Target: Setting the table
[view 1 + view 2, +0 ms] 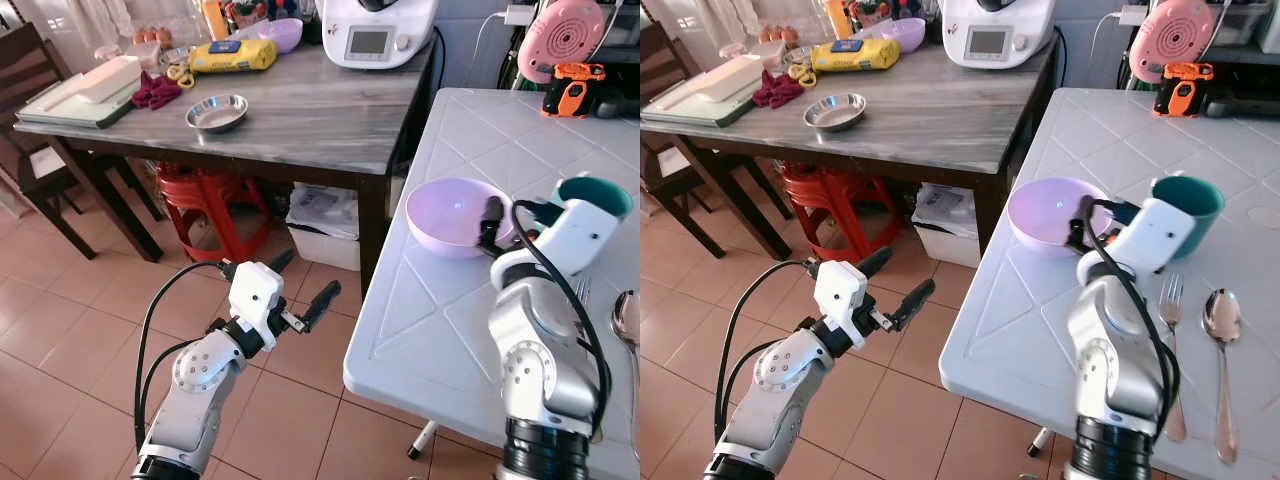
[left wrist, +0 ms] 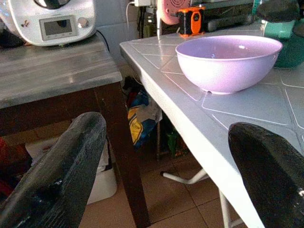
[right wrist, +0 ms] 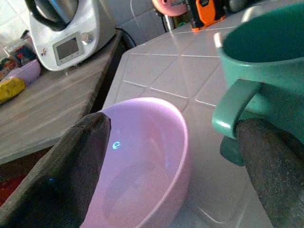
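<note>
A lilac plastic bowl (image 1: 450, 212) stands near the left edge of the white table (image 1: 440, 320), with a teal mug (image 1: 1192, 205) just to its right. My right gripper (image 3: 175, 171) is open at the bowl's right rim. One finger (image 3: 71, 166) reaches over the bowl's inside and the other sits below the mug's handle (image 3: 232, 109). A fork (image 1: 1171, 330) and a spoon (image 1: 1222, 340) lie side by side on the table to the right of that arm. My left gripper (image 1: 305, 280) hangs open over the tiled floor, left of the white table, holding nothing.
A grey marble table (image 1: 320, 110) stands behind on the left, carrying a steel dish (image 1: 216, 112), a white kitchen machine (image 1: 375, 30) and clutter. Under it are a red stool (image 1: 205, 200) and a white box (image 1: 325, 225). A dark chair (image 1: 30, 150) is far left.
</note>
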